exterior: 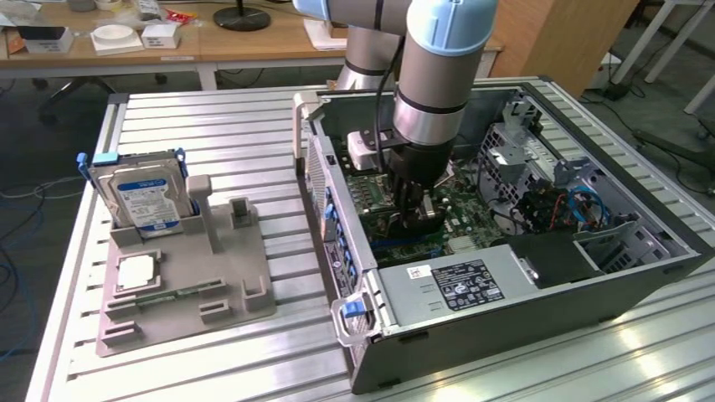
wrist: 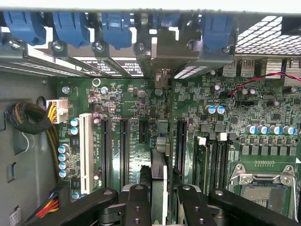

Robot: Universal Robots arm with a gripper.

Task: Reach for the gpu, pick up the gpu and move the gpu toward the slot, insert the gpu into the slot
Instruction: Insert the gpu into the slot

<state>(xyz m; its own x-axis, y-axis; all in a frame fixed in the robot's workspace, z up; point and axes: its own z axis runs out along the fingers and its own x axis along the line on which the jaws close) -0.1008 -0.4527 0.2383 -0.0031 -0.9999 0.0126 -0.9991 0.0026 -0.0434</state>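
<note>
While the arm hides its fan face, gpu (wrist: 159, 181) edge-on, clamped in end effector (wrist: 159, 207) inside computer case (exterior: 537, 293), over motherboard (wrist: 263, 117).

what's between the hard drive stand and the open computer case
Bare ribbed table; the grey stand and the case stand apart, in the exterior view.

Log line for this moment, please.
end effector: shut on gpu | gpu: edge-on, upright over motherboard slots | location: inside PC case
</note>
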